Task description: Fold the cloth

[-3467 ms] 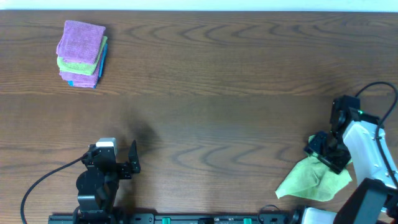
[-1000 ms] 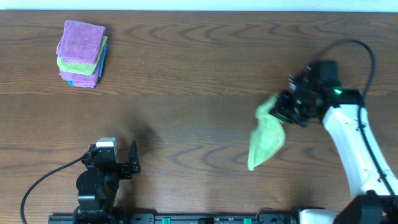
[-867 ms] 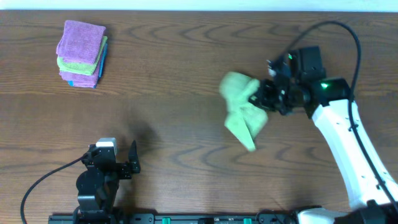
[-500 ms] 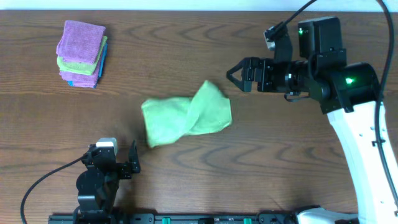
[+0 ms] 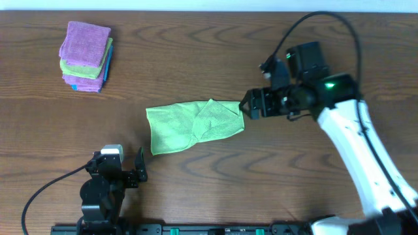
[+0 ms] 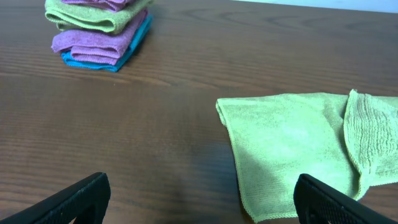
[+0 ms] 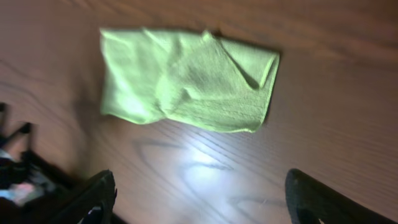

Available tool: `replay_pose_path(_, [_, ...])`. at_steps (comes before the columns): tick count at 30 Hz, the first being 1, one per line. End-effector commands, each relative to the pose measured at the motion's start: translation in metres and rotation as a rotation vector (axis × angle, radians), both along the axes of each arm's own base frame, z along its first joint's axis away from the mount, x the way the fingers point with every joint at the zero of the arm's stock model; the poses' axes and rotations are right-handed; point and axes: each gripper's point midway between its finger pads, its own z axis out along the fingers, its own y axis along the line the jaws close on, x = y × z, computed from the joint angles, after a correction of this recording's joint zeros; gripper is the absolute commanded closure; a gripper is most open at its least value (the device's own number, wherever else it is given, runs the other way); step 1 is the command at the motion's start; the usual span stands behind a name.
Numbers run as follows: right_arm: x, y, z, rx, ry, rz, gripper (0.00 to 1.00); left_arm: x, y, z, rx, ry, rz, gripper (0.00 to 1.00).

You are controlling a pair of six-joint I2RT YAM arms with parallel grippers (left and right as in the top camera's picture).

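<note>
Right arm (image 5: 356,153): glossy white rounded shell links, black boxy joint and wrist housings (image 5: 297,98), small green status light (image 5: 328,83) on the black housing, and a thin black cable (image 5: 320,13) running off it. Left arm (image 5: 98,196): compact all-black body with a pale grey square cap (image 5: 112,151) on top and its own thin black cable (image 5: 49,184). Black base rail (image 5: 150,228) with teal connectors (image 5: 171,230). Left jaws have matte black blunt wedge-shaped fingers (image 6: 78,198). Right jaws have the same matte black fingers (image 7: 84,202), but blurred.
</note>
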Motion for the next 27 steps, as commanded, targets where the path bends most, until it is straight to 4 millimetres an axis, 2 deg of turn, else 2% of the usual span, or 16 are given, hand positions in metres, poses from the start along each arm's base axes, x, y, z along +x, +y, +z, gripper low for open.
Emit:
replay_pose_path(1, [-0.003,0.011,-0.042,-0.038,0.017,0.104,0.21,0.000,0.004,-0.007,0.001,0.014,0.022,0.05])
replay_pose_path(5, [0.014,0.033,-0.073,-0.052,-0.044,0.220,0.21,0.000,0.004,-0.007,0.001,0.014,0.022,0.05])
replay_pose_path(9, [0.037,0.046,-0.108,-0.089,-0.091,0.257,0.19,0.000,0.004,-0.007,0.001,0.014,0.022,0.05])
replay_pose_path(12, [0.051,0.058,-0.127,-0.077,-0.119,0.269,0.26,0.000,0.004,-0.007,0.001,0.014,0.022,0.05])
replay_pose_path(16, [0.062,0.071,-0.142,-0.073,-0.175,0.314,0.27,0.000,0.004,-0.007,0.001,0.014,0.022,0.05])
replay_pose_path(20, [0.064,0.082,-0.157,-0.069,-0.190,0.340,0.28,0.000,0.004,-0.007,0.001,0.014,0.022,0.05])
replay_pose_path(27, [0.055,0.095,-0.158,-0.067,-0.204,0.404,0.36,0.000,0.004,-0.007,0.001,0.014,0.022,0.05])
